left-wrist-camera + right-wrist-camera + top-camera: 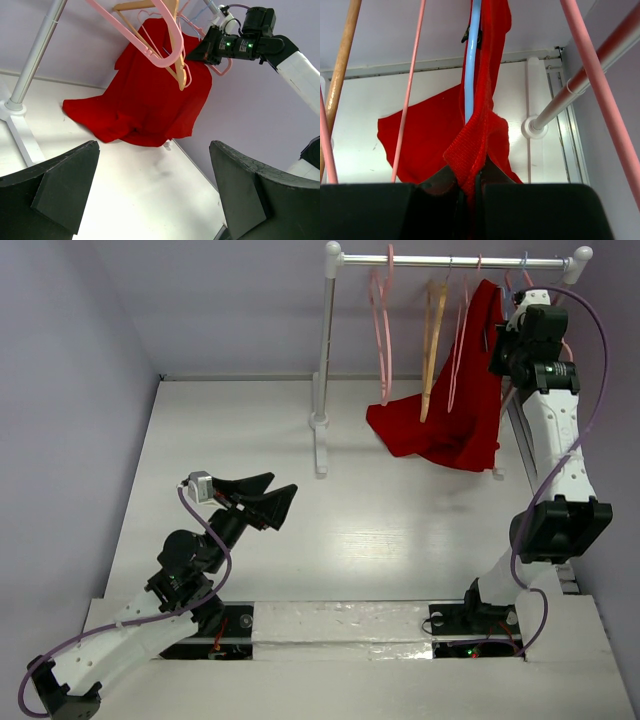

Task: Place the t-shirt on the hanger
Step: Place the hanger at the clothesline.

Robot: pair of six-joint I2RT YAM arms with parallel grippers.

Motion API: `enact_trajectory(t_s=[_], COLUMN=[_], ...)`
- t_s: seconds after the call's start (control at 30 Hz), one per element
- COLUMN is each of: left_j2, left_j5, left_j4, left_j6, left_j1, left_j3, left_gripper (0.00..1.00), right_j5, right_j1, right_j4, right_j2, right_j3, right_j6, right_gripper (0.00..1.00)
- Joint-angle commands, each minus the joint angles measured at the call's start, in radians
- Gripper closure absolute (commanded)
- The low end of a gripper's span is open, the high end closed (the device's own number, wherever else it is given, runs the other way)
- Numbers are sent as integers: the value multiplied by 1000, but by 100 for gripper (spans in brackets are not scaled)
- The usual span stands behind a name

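Observation:
The red t-shirt hangs at the right end of the rack, with its lower part draped on the table. It also shows in the left wrist view. My right gripper is up by the rail, shut on a fold of the t-shirt's ribbed edge. The pale-blue hanger runs down just beyond that fold, against the cloth. Its hook is hard to make out from above. My left gripper is open and empty, high over the table's left middle, well apart from the shirt; in its own view the jaws stand wide.
The white clothes rack has a rail across the back and a left post with a foot on the table. Pink hangers and a tan wooden hanger hang left of the shirt. The purple wall stands close on the right.

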Motion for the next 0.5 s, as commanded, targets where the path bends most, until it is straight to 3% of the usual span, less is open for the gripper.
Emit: enact_trajectory(t_s=[0.0,0.17,0.4,0.43,0.47], left_j2=[6,6,3,4,9], left_j5=[-1,-3,-11,-11,-11], left_j4=[63,62,60,60,60], left_j6=[17,18,21,20,23], left_j1=[-2,-2,-2,-2,-2], left_j3=[-8,-6,-9,-9,-11], left_gripper=[10,10,10,10,10], right_j5=[-16,-10,22,19,18], right_j1=[-4,-13,-13,-13,-13], right_j4=[93,77,142,145,146], right_j2=[-9,12,-37,-40,-43], right_j3=[78,83,-61,-67,-75], right_j6=[2,-4,5,5,5], right_gripper=[100,100,100,98,86])
